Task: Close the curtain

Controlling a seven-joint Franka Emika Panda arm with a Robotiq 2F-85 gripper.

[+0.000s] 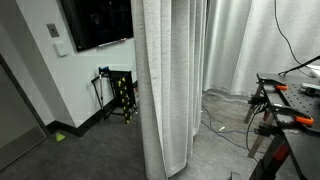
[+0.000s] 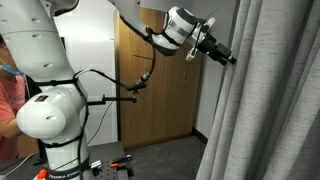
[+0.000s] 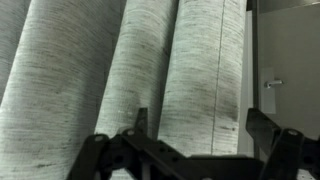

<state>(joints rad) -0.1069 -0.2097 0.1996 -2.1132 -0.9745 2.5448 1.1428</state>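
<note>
The curtain (image 1: 165,80) is a light grey, pleated fabric that hangs to the floor. It fills the right side of an exterior view (image 2: 270,110) and most of the wrist view (image 3: 120,70). My gripper (image 2: 222,53) is raised high on the arm and points at the curtain's folds, close to the fabric. In the wrist view the two fingers (image 3: 200,125) stand wide apart with the curtain's edge fold between them, some way ahead. The gripper is open and holds nothing.
A wooden door (image 2: 155,90) stands behind the arm. A dark screen (image 1: 95,22) hangs on the wall, with a small rack (image 1: 120,95) below it. A workbench with clamps (image 1: 290,100) stands to the right, cables on the floor.
</note>
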